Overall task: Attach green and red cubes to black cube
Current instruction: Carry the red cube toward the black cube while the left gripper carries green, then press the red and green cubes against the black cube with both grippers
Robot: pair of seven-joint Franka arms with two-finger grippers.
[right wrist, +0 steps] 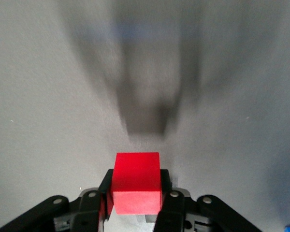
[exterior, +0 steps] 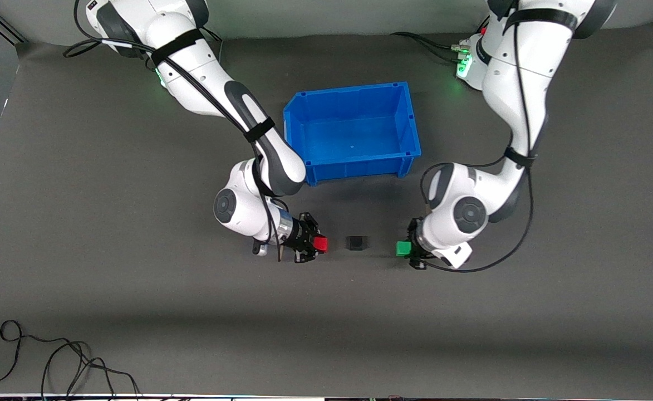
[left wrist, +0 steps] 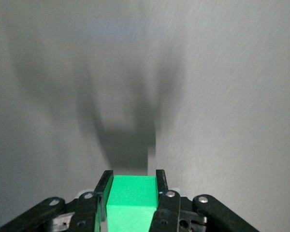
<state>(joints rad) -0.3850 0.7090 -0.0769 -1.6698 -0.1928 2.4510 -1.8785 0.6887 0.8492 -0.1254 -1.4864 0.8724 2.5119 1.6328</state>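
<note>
We see both cubes gripped, flanking the black cube (exterior: 357, 243).
Blue bin (exterior: 298, 120) at its 12 o'clock holds nothing; right gripper (exterior: 316, 244) clamps the red cube (exterior: 320, 244) at 9, left gripper (exterior: 407, 249) the green cube (exterior: 403, 248) at 3, gaps clear.

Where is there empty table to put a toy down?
Bare mat lies nearer the camera than the black cube. It is crowded beside it: the right hand holds the red cube, the left hand the green cube.
</note>
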